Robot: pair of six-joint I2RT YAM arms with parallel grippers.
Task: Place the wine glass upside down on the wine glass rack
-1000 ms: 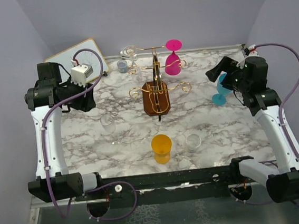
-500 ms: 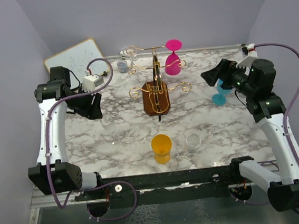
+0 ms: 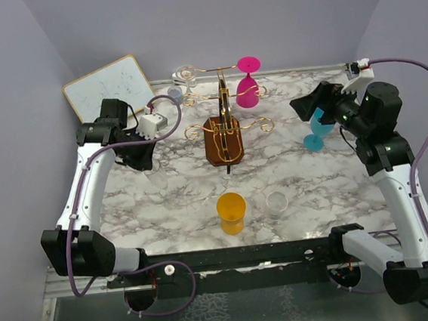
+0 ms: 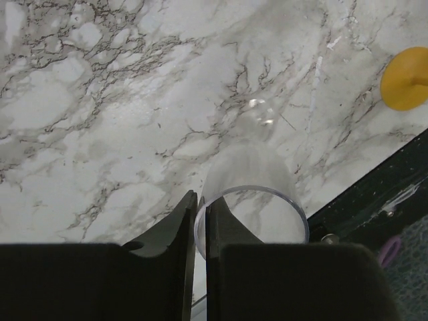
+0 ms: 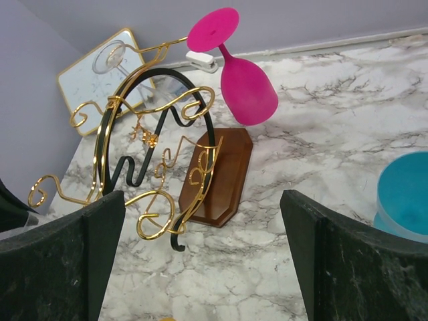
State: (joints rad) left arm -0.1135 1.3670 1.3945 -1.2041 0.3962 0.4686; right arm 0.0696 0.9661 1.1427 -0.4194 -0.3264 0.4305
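Left tool (image 4: 200, 204) pinches the glass (image 4: 254, 167) by its rim, jaws nearly together (bowl at its 3 o'clock). Rack (image 3: 225, 129) stands at that tool's 3 o'clock on the marble worktop (image 3: 166, 211); right tool (image 5: 200, 200) gapes; lilac walls (image 3: 208, 17).

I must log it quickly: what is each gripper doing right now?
Left gripper: closed on the clear wine glass rim.
Right gripper: open, holding nothing.
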